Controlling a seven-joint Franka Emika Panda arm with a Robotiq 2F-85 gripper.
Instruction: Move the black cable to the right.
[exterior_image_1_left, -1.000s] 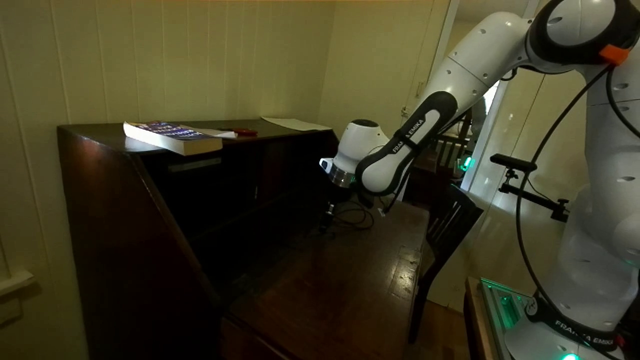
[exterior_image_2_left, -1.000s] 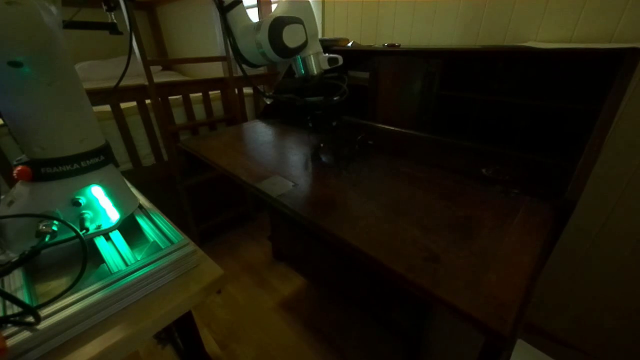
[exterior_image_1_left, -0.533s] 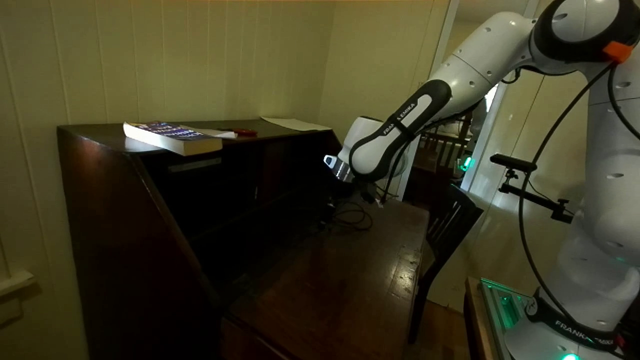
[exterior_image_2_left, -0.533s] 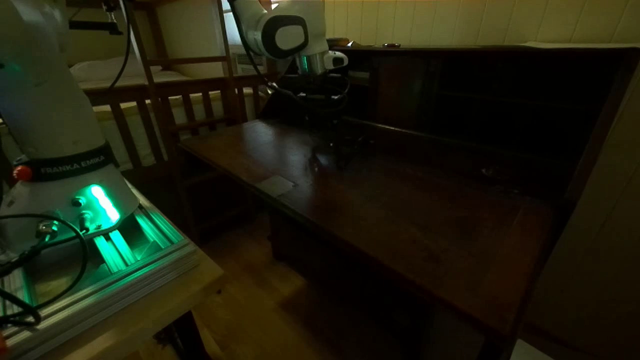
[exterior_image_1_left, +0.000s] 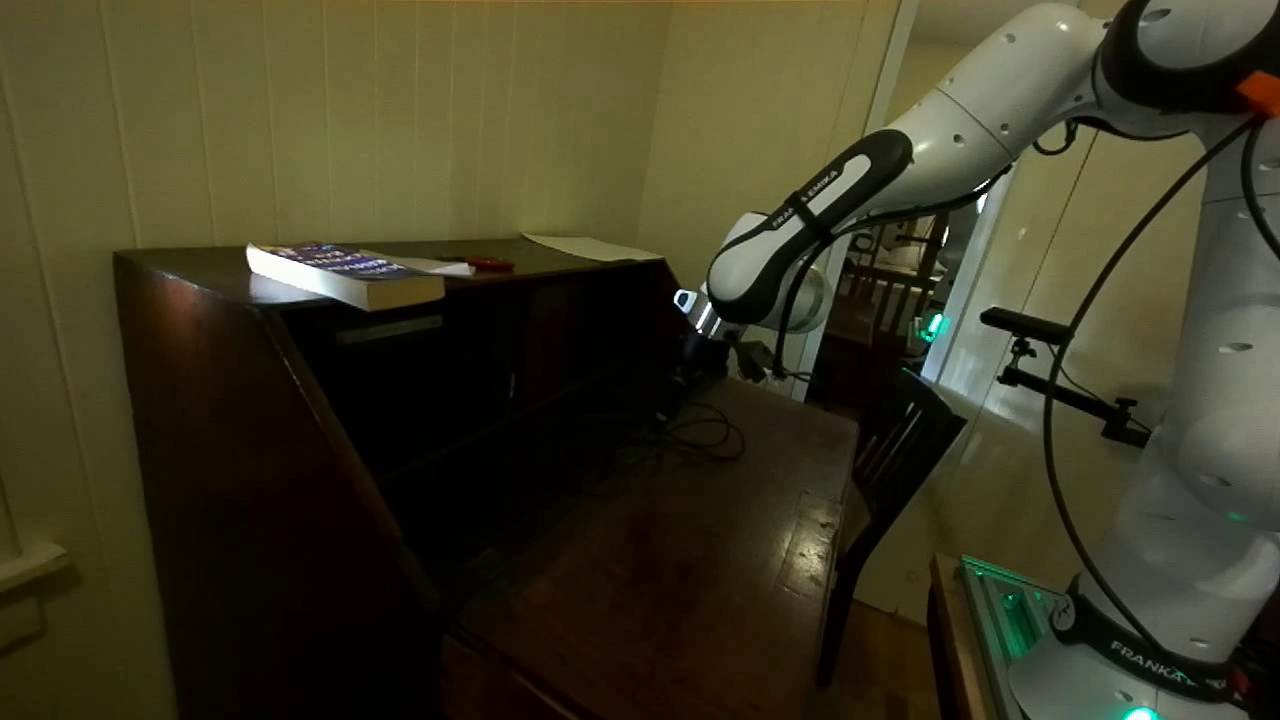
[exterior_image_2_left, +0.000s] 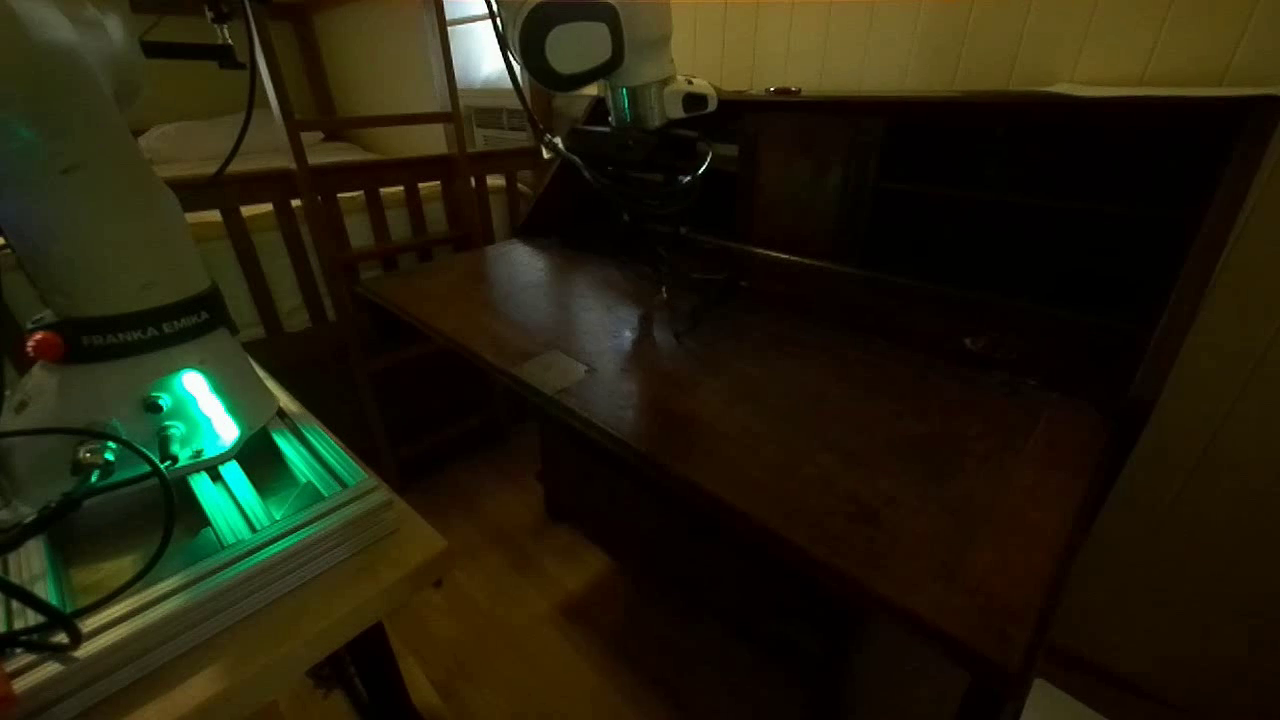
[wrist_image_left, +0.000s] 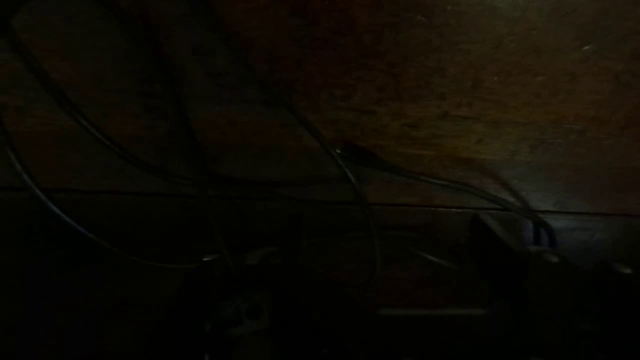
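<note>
"Precisely where does the black cable (exterior_image_1_left: 742, 437) lie?"

"On the brown writing surface of the desk (exterior_image_1_left: 640, 610), in loose, overlapping loops toward the far end in an exterior view. The wrist view, very dark, shows it as thin, glinting curves, some crossing a straight seam (wrist_image_left: 430, 207) in the wood."

"And the gripper (exterior_image_1_left: 662, 412)?"

"It points downward near the loops. Its lower part merges with the gloom: whether the jaws are parted or pressed together, and whether they touch the cable, cannot be told."

"What carries it?"

"The white arm (exterior_image_1_left: 945, 145), banded in black, which reaches over the desk from a base (exterior_image_2_left: 150, 370) lit green and mounted on a table (exterior_image_2_left: 405, 555)."

"What lies farther out?"

"On the desk's top a thick book (exterior_image_1_left: 345, 275) lies flat, with a small red object (exterior_image_1_left: 490, 264) near it and a sheet of paper (exterior_image_1_left: 590, 248) well apart. A dark slatted chair (exterior_image_1_left: 900, 495) stands beside the desk's front edge; in an exterior view a wooden bed frame (exterior_image_2_left: 385, 167) with pale bedding (exterior_image_2_left: 250, 140) stands beyond the arm."
</note>
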